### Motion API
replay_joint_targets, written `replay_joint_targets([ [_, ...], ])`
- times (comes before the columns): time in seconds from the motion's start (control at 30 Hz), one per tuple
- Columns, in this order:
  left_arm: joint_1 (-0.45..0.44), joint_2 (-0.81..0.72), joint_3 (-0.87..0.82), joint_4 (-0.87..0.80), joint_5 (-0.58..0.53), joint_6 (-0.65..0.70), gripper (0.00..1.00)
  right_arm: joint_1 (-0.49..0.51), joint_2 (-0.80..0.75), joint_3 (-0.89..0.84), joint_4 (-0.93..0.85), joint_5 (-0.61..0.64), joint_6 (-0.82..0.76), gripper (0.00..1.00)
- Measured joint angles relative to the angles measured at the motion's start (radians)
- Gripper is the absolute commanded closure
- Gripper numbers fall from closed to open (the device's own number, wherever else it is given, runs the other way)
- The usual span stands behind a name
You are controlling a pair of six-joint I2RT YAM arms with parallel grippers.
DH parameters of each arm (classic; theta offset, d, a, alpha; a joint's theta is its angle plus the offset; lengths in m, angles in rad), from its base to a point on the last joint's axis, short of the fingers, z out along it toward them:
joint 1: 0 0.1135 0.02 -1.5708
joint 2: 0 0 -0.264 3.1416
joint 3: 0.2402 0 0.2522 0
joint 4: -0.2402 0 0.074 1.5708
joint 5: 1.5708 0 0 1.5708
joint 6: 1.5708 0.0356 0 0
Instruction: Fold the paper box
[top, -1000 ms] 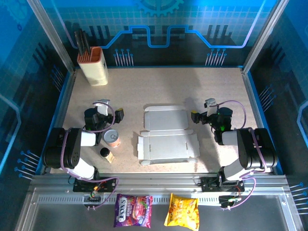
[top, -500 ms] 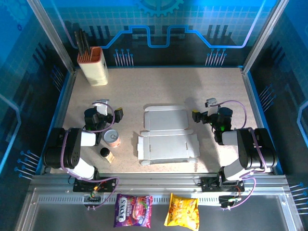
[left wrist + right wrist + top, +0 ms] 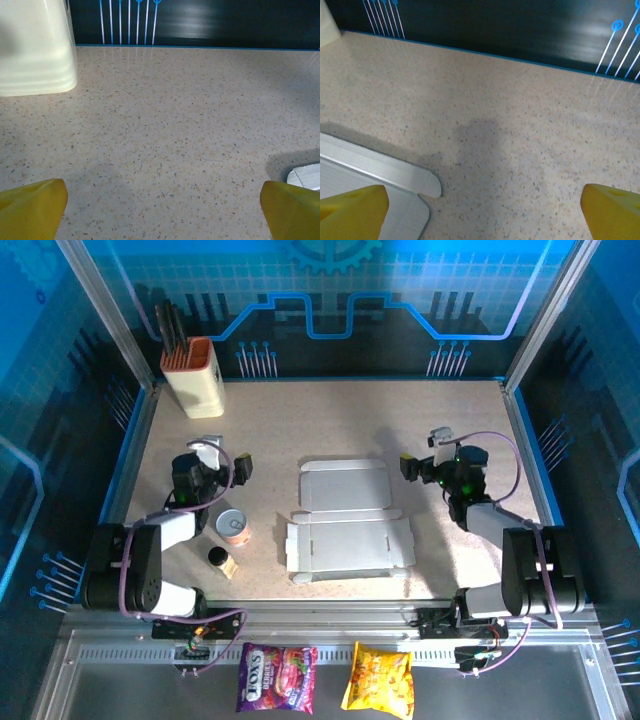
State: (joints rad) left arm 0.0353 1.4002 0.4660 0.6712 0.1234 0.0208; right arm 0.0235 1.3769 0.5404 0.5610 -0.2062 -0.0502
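Note:
The paper box (image 3: 345, 515) lies flat in the middle of the table as an unfolded white-grey cut-out with creases and flaps. My left gripper (image 3: 226, 457) hovers to its left, open, with nothing between its yellow fingertips (image 3: 35, 207); a sliver of the box (image 3: 305, 176) shows at the right edge of the left wrist view. My right gripper (image 3: 423, 451) stands open just off the sheet's far right corner. In the right wrist view a rounded flap of the box (image 3: 370, 170) lies near the left fingertip (image 3: 352, 207), and bare table sits between the fingers.
A cream holder with an orange top (image 3: 193, 375) stands at the back left, also ahead of the left gripper (image 3: 35, 50). A small can (image 3: 233, 526) and a dark bottle (image 3: 218, 558) sit near the left arm. Two snack bags (image 3: 277, 677) (image 3: 379, 677) lie on the front ledge.
Both arms have reached a little farther from their bases. The right gripper moved toward the back, the left gripper slightly back. The paper box has not moved.

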Motion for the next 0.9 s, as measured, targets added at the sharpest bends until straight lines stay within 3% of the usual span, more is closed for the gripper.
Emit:
replay_joint_targets([
  [0.3,-0.079,-0.117,0.124,-0.298,-0.08,-0.037,0.0,0.076,-0.036,0.152,-0.353,0.016,0.063,0.0],
  [0.5,-0.15,-0.165,0.235,-0.49,-0.077,-0.14,0.01,0.148,-0.038,0.251,-0.58,0.023,0.158,0.03],
  [0.73,-0.291,-0.163,0.29,-0.624,-0.031,-0.294,0.04,0.257,-0.041,0.305,-0.791,0.041,0.262,0.07],
  [0.9,-0.386,-0.069,0.381,-0.69,0.019,-0.382,0.1,0.336,-0.074,0.306,-0.896,0.038,0.322,0.09],
])
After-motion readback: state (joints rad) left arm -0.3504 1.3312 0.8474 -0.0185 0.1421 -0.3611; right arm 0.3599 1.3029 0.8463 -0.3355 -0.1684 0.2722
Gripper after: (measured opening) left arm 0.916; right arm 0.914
